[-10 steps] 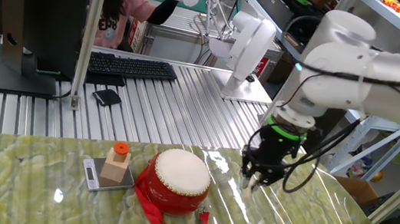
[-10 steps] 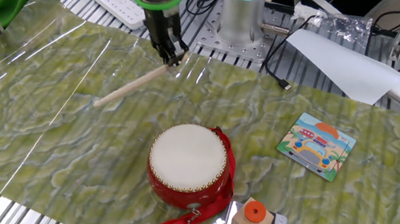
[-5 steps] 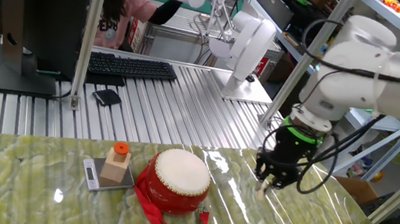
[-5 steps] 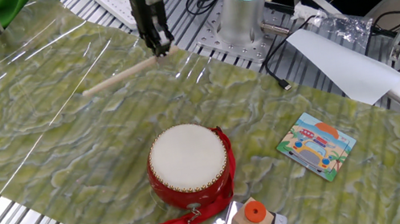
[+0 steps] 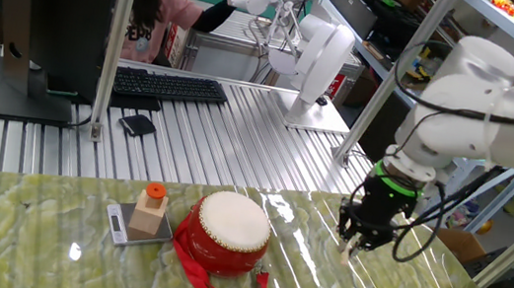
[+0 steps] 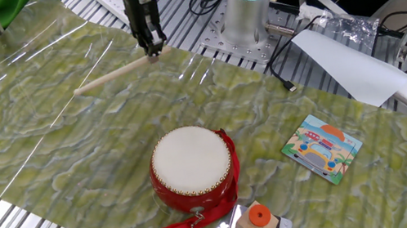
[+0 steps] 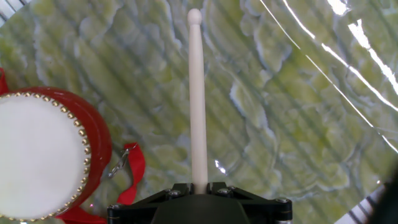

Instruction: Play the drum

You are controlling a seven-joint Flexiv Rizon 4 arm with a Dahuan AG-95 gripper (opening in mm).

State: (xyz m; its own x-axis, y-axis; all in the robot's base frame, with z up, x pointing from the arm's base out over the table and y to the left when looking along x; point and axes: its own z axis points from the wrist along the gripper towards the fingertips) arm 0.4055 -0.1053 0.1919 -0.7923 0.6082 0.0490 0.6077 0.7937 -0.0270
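Note:
The drum is small and round, with a glossy red body, a cream skin top and a red strap; it stands on the green marbled mat. It also shows in the other fixed view and at the left edge of the hand view. My gripper is shut on a pale wooden drumstick. The stick points away from the gripper over the mat, well to the side of the drum and apart from it.
A wooden block with an orange cap sits on a small scale beside the drum. A picture card lies on the mat. A keyboard, a monitor and a white arm base stand behind the mat.
My gripper has carried the drumstick sideways, farther from the drum, toward the mat's far edge. The drum and the block have not moved.

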